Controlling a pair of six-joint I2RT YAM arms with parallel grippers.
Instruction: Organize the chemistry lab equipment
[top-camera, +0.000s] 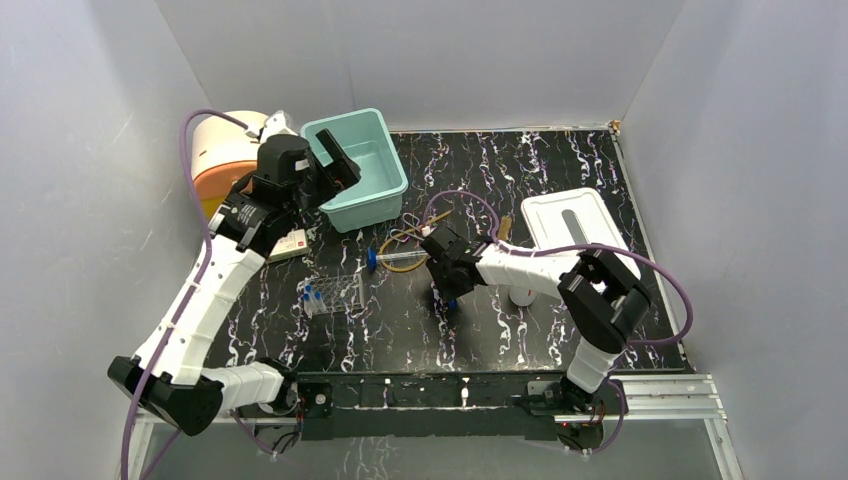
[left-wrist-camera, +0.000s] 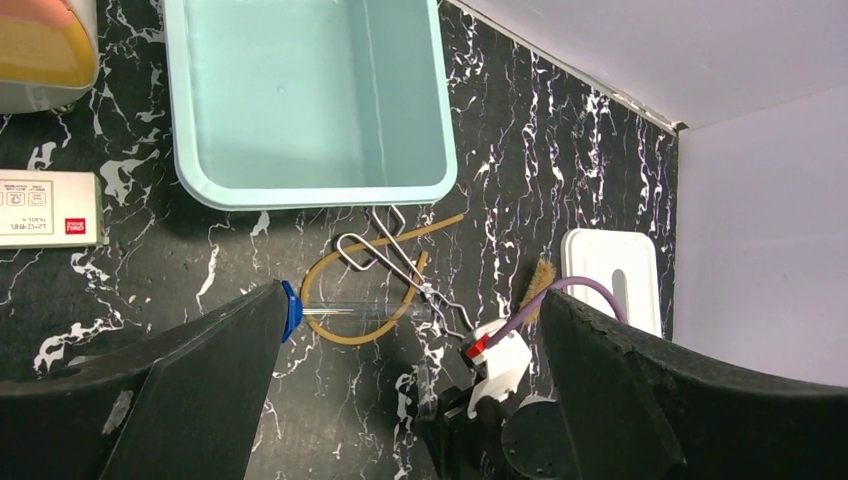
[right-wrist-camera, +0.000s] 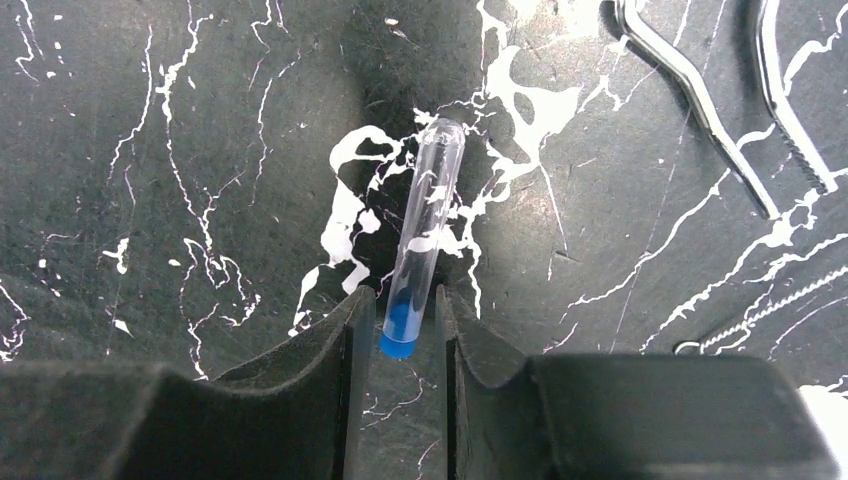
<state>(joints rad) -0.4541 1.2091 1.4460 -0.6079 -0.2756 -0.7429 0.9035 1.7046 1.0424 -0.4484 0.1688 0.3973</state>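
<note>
Your right gripper (right-wrist-camera: 404, 305) was closing on a blue-capped vial (right-wrist-camera: 428, 220) at its capped end, low at the black marbled worktop (right-wrist-camera: 150, 200) near the metal tongs (right-wrist-camera: 700, 100). Your left gripper (left-wrist-camera: 412, 295) hung wide open by the teal bin (left-wrist-camera: 300, 100).

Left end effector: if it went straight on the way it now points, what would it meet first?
Probably the teal bin; the open left end effector points there. Nothing shows in between, though depth is unclear.
</note>
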